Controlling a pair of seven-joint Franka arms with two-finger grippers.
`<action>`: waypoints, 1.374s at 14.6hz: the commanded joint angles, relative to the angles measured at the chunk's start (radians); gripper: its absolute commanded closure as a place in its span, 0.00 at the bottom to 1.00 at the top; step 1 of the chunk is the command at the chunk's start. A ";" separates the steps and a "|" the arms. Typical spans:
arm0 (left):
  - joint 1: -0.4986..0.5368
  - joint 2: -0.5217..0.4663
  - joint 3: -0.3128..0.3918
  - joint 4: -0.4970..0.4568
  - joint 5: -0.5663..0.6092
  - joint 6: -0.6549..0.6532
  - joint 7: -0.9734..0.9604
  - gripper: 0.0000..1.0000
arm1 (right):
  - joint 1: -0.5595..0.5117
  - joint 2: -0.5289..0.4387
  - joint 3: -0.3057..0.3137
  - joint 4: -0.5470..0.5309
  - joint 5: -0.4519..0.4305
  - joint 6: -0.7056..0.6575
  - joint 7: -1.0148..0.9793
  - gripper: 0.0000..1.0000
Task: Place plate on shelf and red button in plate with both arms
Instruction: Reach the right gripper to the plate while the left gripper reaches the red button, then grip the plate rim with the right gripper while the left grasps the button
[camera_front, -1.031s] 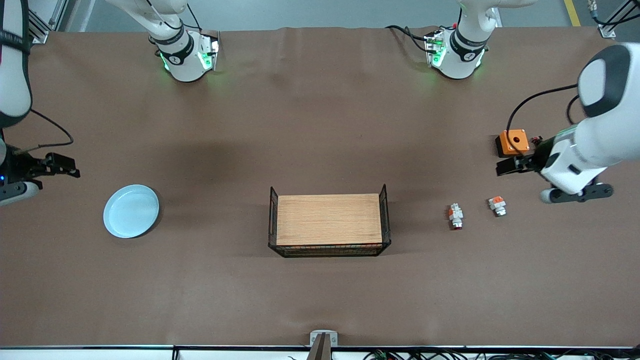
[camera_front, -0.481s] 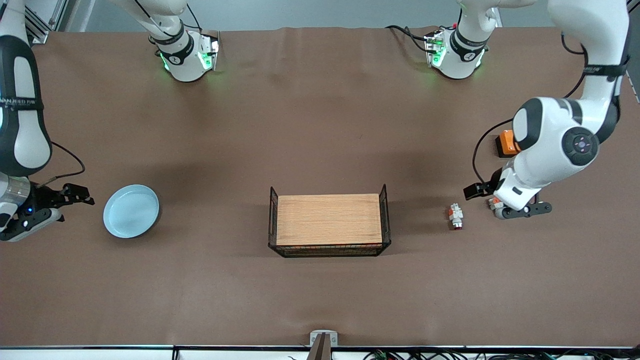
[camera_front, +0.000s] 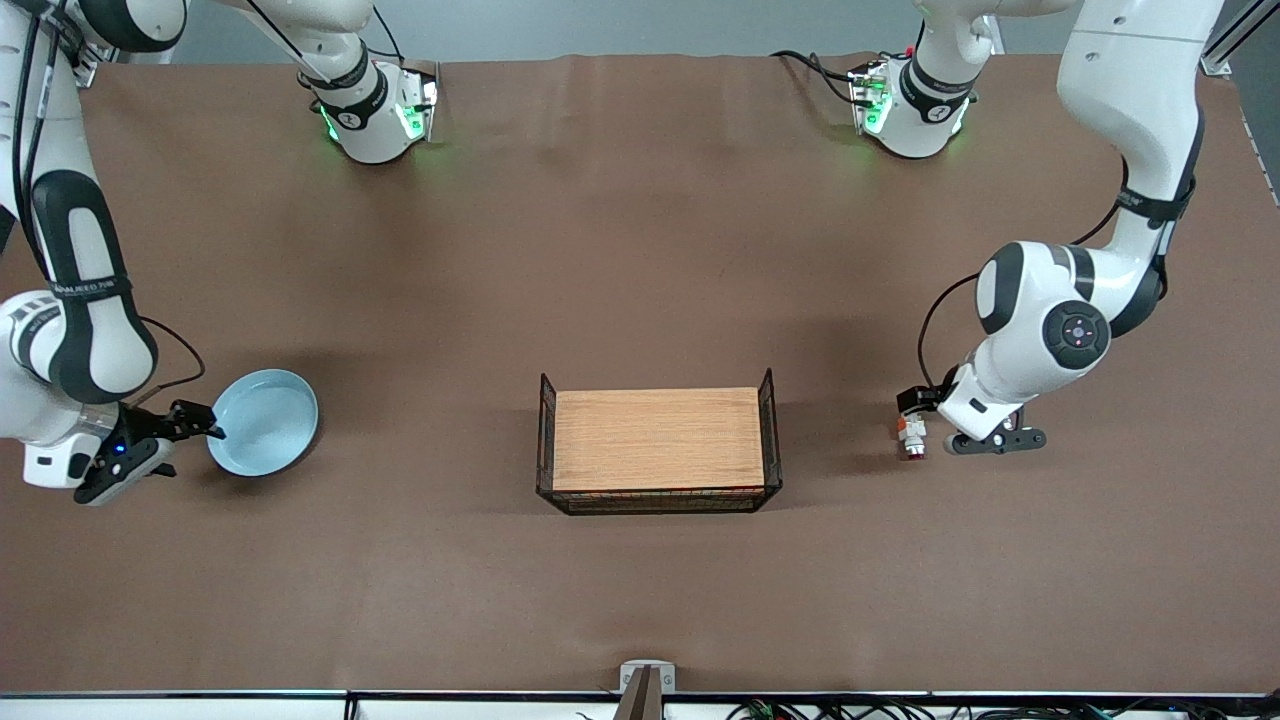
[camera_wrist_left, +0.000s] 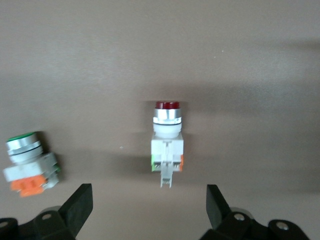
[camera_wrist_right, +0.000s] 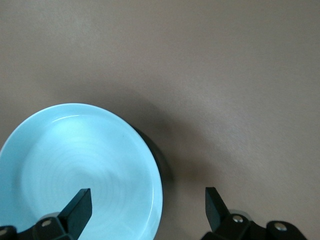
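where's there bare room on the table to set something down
Free: the wooden top of the rack, and the table between rack and plate. Crowded: the open right gripper at the plate's rim, and the open left gripper over the red button.

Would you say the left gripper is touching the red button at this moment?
Apart. The left wrist view shows the left gripper open, its fingers standing wide on either side of the red button, with bare table between each and the button.

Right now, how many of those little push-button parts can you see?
2. The red button lies on the table between the left hand fingers; a green-capped button lies beside it. Others may be hidden.
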 joint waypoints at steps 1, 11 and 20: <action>-0.010 0.049 0.001 0.033 0.029 0.018 0.004 0.00 | -0.016 0.021 0.014 0.013 0.047 0.010 -0.050 0.00; -0.010 0.158 0.001 0.099 0.031 0.076 0.002 0.00 | -0.016 0.054 0.018 -0.033 0.049 0.103 -0.062 0.16; -0.010 0.162 0.001 0.097 0.029 0.070 -0.008 0.48 | -0.021 0.054 0.018 -0.031 0.049 0.092 -0.051 0.95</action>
